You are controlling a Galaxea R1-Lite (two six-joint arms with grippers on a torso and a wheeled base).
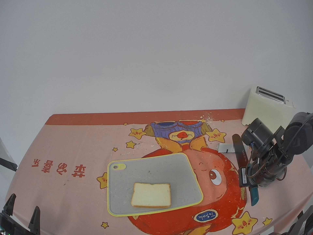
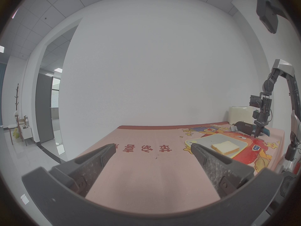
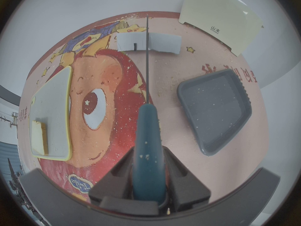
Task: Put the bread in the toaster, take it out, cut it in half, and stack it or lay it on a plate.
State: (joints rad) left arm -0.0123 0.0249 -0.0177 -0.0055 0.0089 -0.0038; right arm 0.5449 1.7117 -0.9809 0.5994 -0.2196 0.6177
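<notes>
- Bright, even light; a ceiling light [image 2: 58, 70] glows far beyond the left gripper [image 2: 152, 148].
- Fisheye bending and dark corners surround the right gripper [image 3: 149, 164] clamping the knife [image 3: 147, 132].

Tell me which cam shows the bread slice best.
Head view: the bread slice lies whole and unobstructed on the cutting board, seen from above. Left wrist view shows it far off and small, at a low angle. Right wrist view shows it strongly foreshortened.

White bread slice [image 1: 151, 195] is laid on grey plastic cutting board [image 1: 163, 170]. Cream boxy toaster [image 1: 265, 110] is set behind-right, teal-handled knife [image 1: 240, 154] before it.
</notes>
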